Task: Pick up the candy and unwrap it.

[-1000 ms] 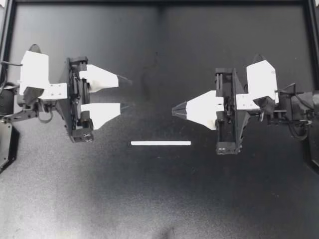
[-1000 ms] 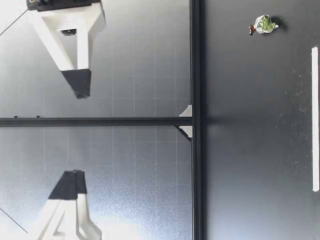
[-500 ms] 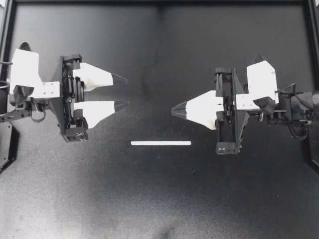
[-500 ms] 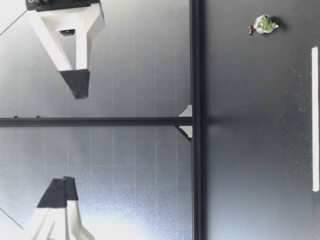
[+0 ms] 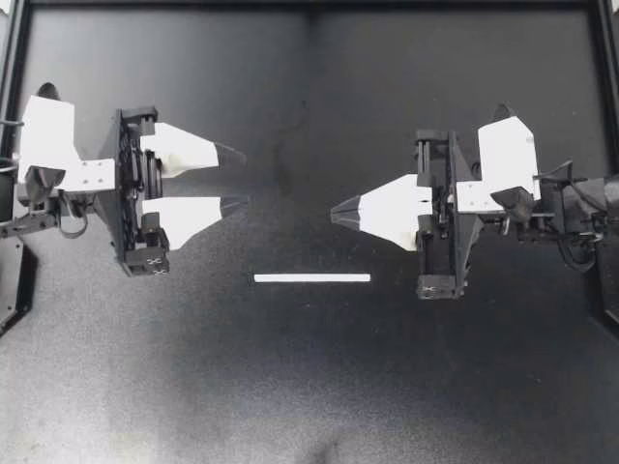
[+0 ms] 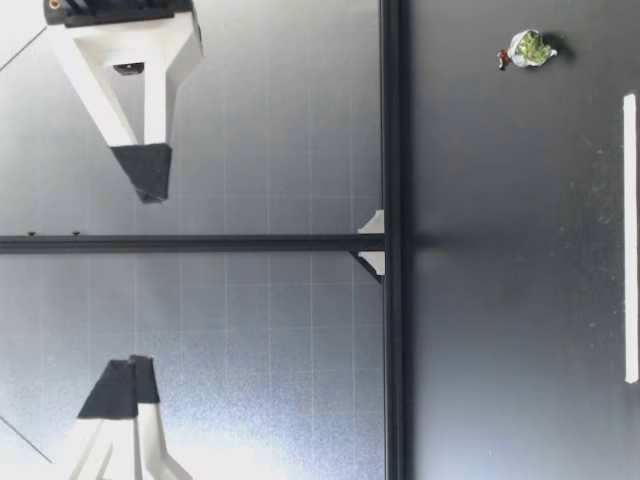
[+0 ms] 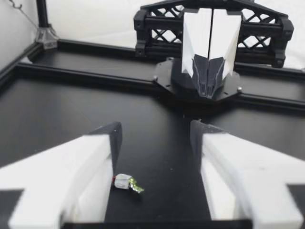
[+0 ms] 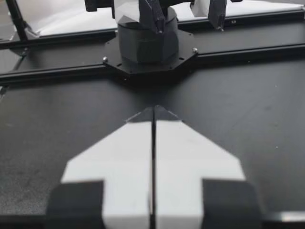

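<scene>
The candy (image 6: 528,48), a small white and green wrapped piece, lies on the black table beyond the white strip, on my right gripper's side. In the left wrist view the candy (image 7: 126,182) rests on the table under the gap between the fingers, close to one finger and untouched. I cannot find it in the top view. My left gripper (image 5: 244,178) hangs open above the table and holds nothing. My right gripper (image 5: 334,212) faces it, shut and empty. Both grippers hover well above the surface: right (image 6: 150,190), left (image 6: 125,372).
A white strip (image 5: 311,277) lies flat on the table between the two arms, toward the front. A black frame rail (image 6: 390,300) bounds the table's far edge. The right arm's base (image 7: 207,28) stands opposite my left gripper.
My left gripper has drawn back a little toward its own side and risen slightly, still open. The right gripper has risen slightly. The candy has not moved.
</scene>
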You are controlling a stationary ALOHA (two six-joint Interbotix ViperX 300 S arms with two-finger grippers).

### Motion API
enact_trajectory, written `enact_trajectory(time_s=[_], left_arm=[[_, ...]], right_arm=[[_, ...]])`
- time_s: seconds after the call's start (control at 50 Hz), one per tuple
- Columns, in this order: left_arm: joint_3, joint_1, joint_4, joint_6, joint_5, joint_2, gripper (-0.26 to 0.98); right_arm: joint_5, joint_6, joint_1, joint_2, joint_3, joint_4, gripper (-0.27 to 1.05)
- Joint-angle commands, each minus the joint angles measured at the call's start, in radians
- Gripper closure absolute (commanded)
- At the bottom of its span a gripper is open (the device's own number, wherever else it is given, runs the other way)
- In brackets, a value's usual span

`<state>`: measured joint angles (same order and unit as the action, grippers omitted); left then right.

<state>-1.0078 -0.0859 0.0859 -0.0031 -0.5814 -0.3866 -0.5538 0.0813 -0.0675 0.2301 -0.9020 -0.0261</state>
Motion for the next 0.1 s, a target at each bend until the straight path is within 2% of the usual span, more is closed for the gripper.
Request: enact_trajectory(time_s=[0.0, 0.08], left_arm=[[0.011, -0.002, -0.002, -0.002, -0.009, -0.015, 0.26], [0.009, -0.002, -0.002, -0.002, -0.009, -0.015, 0.26]], right_arm=[[-0.011, 0.0, -0.006, 0.009, 0.021, -0.002, 0.96], [-0.011, 0.0, -0.006, 0.008, 0.023, -0.002, 0.96]])
